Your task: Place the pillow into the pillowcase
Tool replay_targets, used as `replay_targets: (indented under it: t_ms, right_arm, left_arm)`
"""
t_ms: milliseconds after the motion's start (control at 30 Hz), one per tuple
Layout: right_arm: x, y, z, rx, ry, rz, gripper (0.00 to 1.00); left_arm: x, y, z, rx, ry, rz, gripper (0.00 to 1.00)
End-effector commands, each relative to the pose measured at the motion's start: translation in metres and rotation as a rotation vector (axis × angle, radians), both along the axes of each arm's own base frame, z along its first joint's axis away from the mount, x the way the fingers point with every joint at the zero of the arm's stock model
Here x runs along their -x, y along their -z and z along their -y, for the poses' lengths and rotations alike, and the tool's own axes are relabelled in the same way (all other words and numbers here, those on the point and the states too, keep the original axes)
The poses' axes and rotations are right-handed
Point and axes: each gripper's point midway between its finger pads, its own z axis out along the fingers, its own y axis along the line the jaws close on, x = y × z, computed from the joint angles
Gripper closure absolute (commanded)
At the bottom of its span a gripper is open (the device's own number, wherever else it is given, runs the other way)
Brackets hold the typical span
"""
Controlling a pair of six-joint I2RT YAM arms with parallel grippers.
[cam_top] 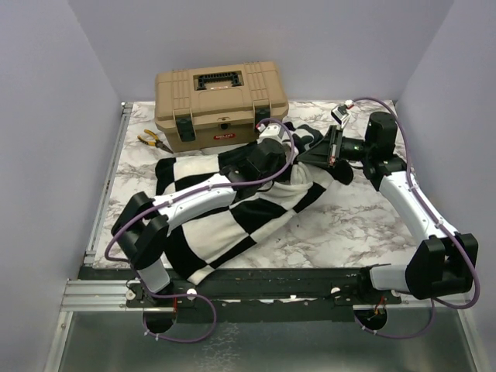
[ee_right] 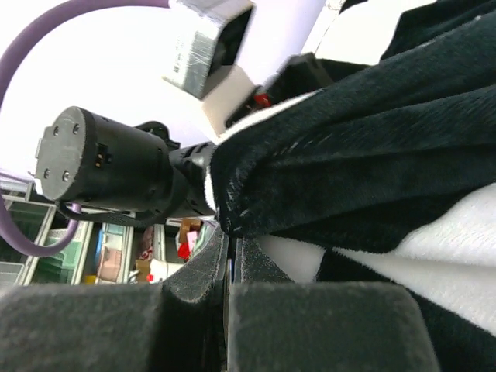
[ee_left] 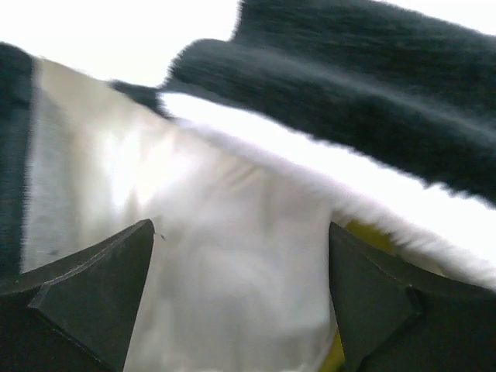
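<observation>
Two robot arms meet at the far-right end of the checked pillowcase (cam_top: 240, 221), which lies across the marble table (cam_top: 364, 225) on a diagonal, its long axis running from the near left corner up toward the right gripper. The right gripper (ee_right: 230, 248) is clamped tight on a fold of the case's black fleece at that far end and appears to hold the open edge lifted. The left gripper (ee_left: 240, 229), reaching along the case from the near left, hangs with its fingers (ee_left: 101, 294) spread wide and nothing between them. Straight ahead of them lies the white pillow (ee_left: 217, 263), and its yellow edge strip (ee_left: 364, 236) shows beside the right-hand finger. In the left wrist view the fleecy hem of the case drapes over the pillow's upper side, so only this end of the pillow is bare and the rest seems to be inside already. The left arm is the nearer one to the pillow, and the exposed end sits directly in front of its released fingers. The next move likely means pressing that end in along the diagonal, or drawing the hem over it, while the right gripper anchors the edge. From above the left arm hides much of the opening, so how much of the pillow remains outside cannot be told.
</observation>
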Motion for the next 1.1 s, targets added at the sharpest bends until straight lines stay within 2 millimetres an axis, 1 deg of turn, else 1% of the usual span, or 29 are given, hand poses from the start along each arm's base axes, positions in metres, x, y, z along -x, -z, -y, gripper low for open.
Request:
replay_targets:
  t_ms: [0, 67, 100, 167, 233, 267, 333, 400, 467, 533, 600, 667, 700, 733, 767, 800, 833, 867, 933, 1000, 1067]
  right_arm:
    - [-0.004, 0.007, 0.003, 0.036, 0.045, -0.008, 1.00]
    - [-0.004, 0.007, 0.003, 0.037, 0.049, -0.007, 1.00]
    - [-0.005, 0.007, 0.003, 0.037, 0.050, -0.005, 1.00]
    - [-0.006, 0.007, 0.003, 0.038, 0.054, -0.002, 1.00]
    - [-0.007, 0.004, 0.003, 0.037, 0.060, 0.006, 1.00]
    - [-0.009, 0.002, 0.003, 0.035, 0.068, 0.011, 1.00]
    - [-0.010, 0.005, 0.003, 0.036, 0.068, 0.003, 1.00]
    - [-0.011, 0.007, 0.003, 0.038, 0.066, -0.005, 1.00]
    - [-0.012, 0.011, 0.003, 0.040, 0.061, -0.023, 1.00]
    - [-0.013, 0.016, 0.002, 0.040, 0.052, -0.044, 1.00]
    - [-0.015, 0.022, 0.002, 0.045, 0.051, -0.069, 1.00]
    - [-0.015, 0.030, 0.000, 0.062, 0.045, -0.098, 1.00]
    - [-0.016, 0.036, 0.000, 0.085, 0.043, -0.111, 1.00]
    - [-0.015, 0.043, -0.001, 0.121, 0.044, -0.126, 1.00]
    - [-0.016, 0.053, 0.001, 0.177, 0.056, -0.138, 0.97]
    - [-0.017, 0.064, 0.004, 0.243, 0.071, -0.148, 0.91]
    - [-0.019, 0.072, 0.010, 0.316, 0.096, -0.156, 0.75]
    - [-0.020, 0.082, 0.017, 0.381, 0.124, -0.162, 0.63]
    - [-0.023, 0.094, 0.035, 0.511, 0.196, -0.158, 0.41]
    - [-0.026, 0.100, 0.053, 0.614, 0.263, -0.137, 0.28]
    - [-0.029, 0.103, 0.067, 0.694, 0.317, -0.110, 0.20]
  left_arm:
    - [-0.028, -0.050, -0.066, -0.118, -0.261, 0.223, 0.11]
    - [-0.030, -0.055, -0.082, -0.122, -0.319, 0.240, 0.11]
    - [-0.029, -0.056, -0.087, -0.114, -0.332, 0.240, 0.10]
    - [-0.028, -0.059, -0.092, -0.074, -0.333, 0.239, 0.10]
    - [-0.023, -0.063, -0.091, -0.028, -0.297, 0.240, 0.10]
    - [-0.013, -0.085, -0.088, 0.108, -0.248, 0.287, 0.10]
    - [-0.008, -0.101, -0.089, 0.197, -0.240, 0.320, 0.10]
    - [-0.004, -0.122, -0.090, 0.283, -0.225, 0.353, 0.10]
    - [-0.002, -0.147, -0.095, 0.389, -0.220, 0.389, 0.10]
    - [0.000, -0.174, -0.104, 0.490, -0.219, 0.436, 0.08]
    - [-0.001, -0.194, -0.115, 0.521, -0.233, 0.478, 0.08]
    - [-0.007, -0.198, -0.131, 0.461, -0.280, 0.478, 0.07]
    - [-0.011, -0.196, -0.141, 0.411, -0.311, 0.468, 0.07]
    - [-0.015, -0.187, -0.153, 0.337, -0.358, 0.438, 0.07]
    - [-0.018, -0.180, -0.167, 0.263, -0.405, 0.408, 0.06]
    - [-0.018, -0.167, -0.180, 0.169, -0.443, 0.370, 0.05]
    - [-0.016, -0.156, -0.194, 0.081, -0.471, 0.339, 0.05]
    - [-0.012, -0.146, -0.207, 0.000, -0.496, 0.313, 0.05]
    - [-0.001, -0.123, -0.239, -0.150, -0.562, 0.239, 0.04]
    - [0.015, -0.097, -0.272, -0.288, -0.623, 0.144, 0.03]
    - [0.035, -0.071, -0.302, -0.398, -0.675, 0.030, 0.01]
